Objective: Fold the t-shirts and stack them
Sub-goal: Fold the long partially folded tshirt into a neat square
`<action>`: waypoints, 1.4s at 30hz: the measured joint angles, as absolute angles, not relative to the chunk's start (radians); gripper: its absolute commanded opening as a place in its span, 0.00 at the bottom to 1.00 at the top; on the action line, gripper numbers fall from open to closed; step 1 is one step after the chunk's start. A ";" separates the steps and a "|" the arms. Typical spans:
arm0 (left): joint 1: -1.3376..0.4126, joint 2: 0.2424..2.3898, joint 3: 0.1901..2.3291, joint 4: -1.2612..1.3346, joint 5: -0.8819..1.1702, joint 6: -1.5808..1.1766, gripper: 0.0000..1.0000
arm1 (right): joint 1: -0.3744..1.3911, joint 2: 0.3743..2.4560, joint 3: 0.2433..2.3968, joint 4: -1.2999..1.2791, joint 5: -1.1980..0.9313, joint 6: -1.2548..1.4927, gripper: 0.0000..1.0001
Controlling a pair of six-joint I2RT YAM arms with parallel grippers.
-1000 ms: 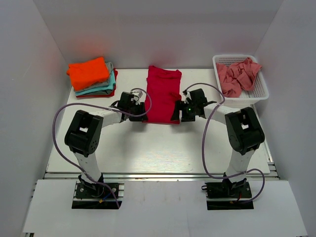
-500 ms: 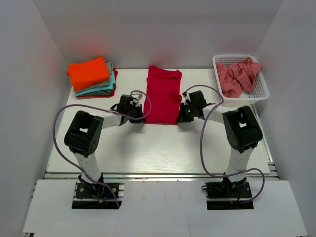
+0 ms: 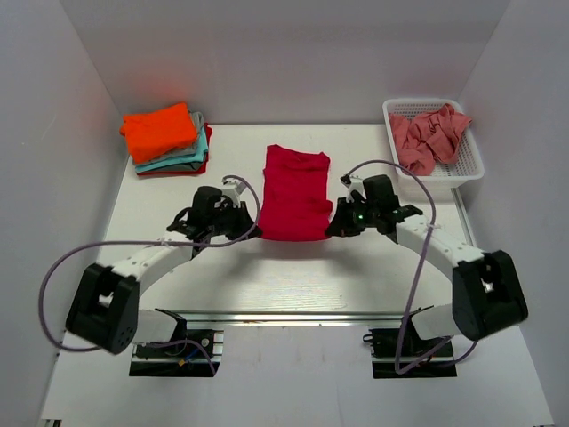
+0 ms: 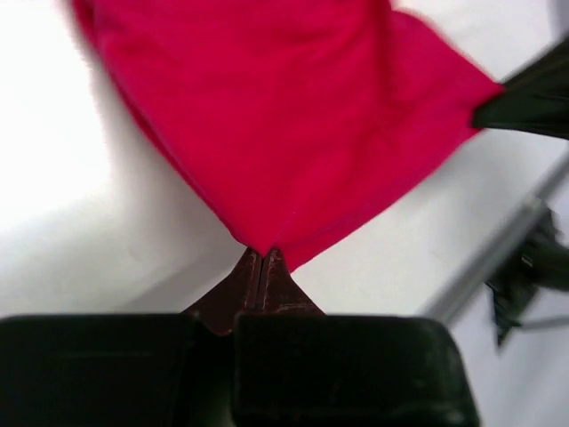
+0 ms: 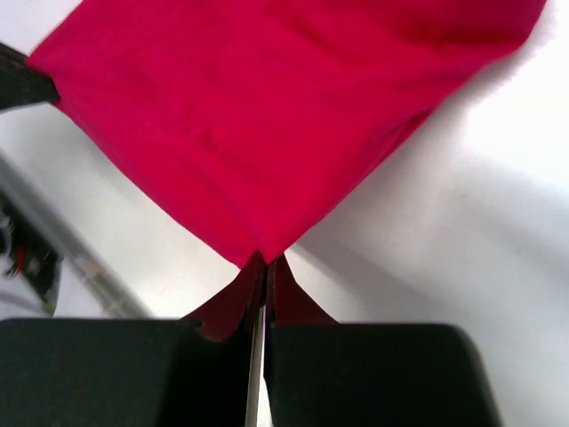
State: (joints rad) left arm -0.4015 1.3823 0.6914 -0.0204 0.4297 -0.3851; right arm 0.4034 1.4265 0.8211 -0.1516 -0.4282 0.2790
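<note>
Crimson t-shirt (image 3: 294, 191), already narrowed to a long strip, lies at the middle of the table (image 3: 293, 276), its short near edge toward the arm bases. A second ago both grippers stood parted beside its long edges. Now the left gripper (image 4: 262, 260) and right gripper (image 5: 265, 263) are clamped tight, each on one near corner of that edge, and the cloth fans out from the fingertips in both wrist views. Judged from this, the grasp is made and carrying the near end over the far end comes next. Both arms have risen and drawn back, elbows out to the sides and forearms converging on the near edge. Folded stack (image 3: 169, 142), orange on top, sits at far left; salmon-pink shirts (image 3: 428, 133) lie in the white mesh basket (image 3: 473, 171) at far right.
</note>
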 measured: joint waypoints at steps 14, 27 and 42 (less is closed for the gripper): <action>-0.423 1.002 0.765 -0.211 0.563 -0.395 0.00 | 0.401 1.188 0.894 -0.393 -0.576 0.175 0.00; -0.408 1.267 0.946 -0.230 0.220 -0.469 0.00 | 0.340 1.482 1.176 -0.355 -0.594 0.206 0.00; -0.330 1.701 1.267 -0.247 0.060 -0.553 0.00 | 0.279 1.964 1.595 -0.383 -0.672 0.188 0.00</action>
